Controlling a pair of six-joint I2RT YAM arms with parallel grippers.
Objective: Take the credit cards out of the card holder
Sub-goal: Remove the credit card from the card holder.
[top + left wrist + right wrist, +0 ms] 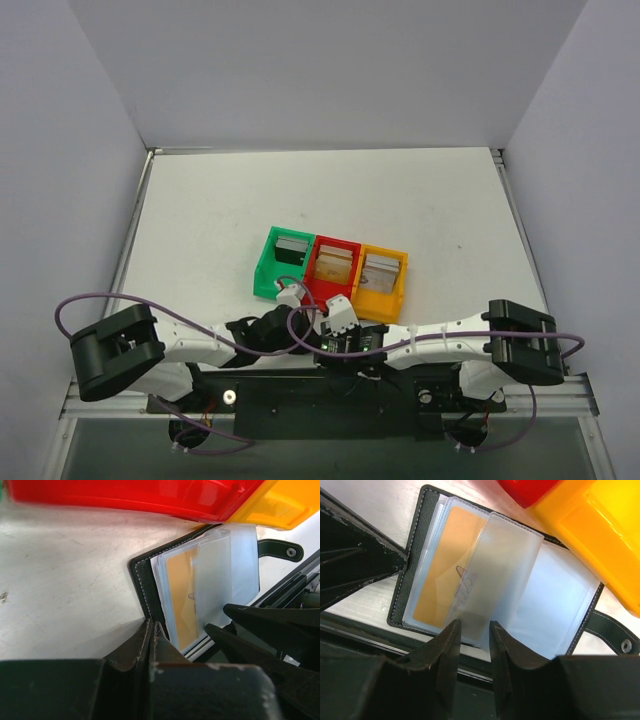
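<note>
Right wrist view: the card holder (412, 545) is a black stitched wallet. It lies open on the table across the middle of the frame, just below the tray (600, 545) of coloured boxes at upper right. A tan card (440, 570) sits in a clear pocket at centre left. A frosted sleeve (505, 565) lies slanted over it, and I cannot tell whether that one holds anything.

My right pincer (472, 630), at lower centre, stands narrowly open with a tip on either side of that sleeve's bottom edge, and it grips nothing. My left pincer (151, 630), at lower centre of the left wrist view, has its jaws pressed together on the edge of the holder's black cover. As far as I can judge, it is pinning the holder down.

Top view shows the green box's cards (291, 246), the red box's cards (333, 262) and the orange box's cards (382, 268) lying in the tray. I judge the job well along: several cards are out, and at least the tan one is left to draw from its pocket.
</note>
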